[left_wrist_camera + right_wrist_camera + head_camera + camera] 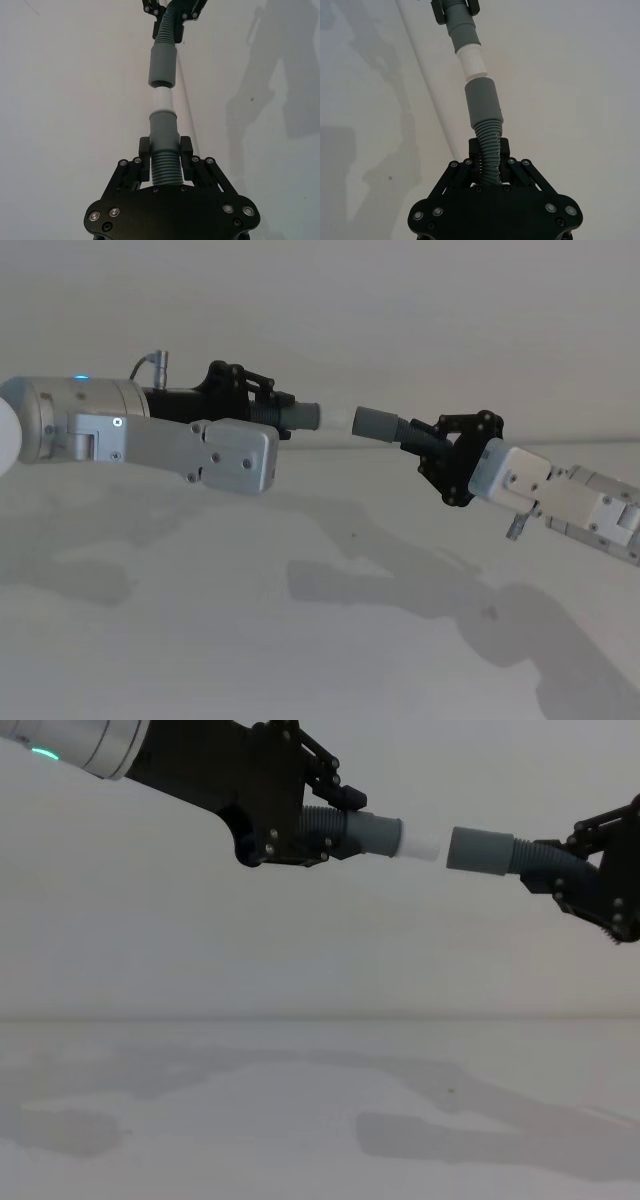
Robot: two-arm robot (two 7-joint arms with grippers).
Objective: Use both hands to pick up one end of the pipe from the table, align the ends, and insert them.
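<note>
You have two hose pieces up off the table [320, 640]. Your left gripper [335, 825] has its jaws clamped on the ribbed piece with the white tip [420, 842]; your right gripper [425, 445] clamps the piece with the open socket [478, 850]. Chest view shows a slim gap between tip and socket.
</note>
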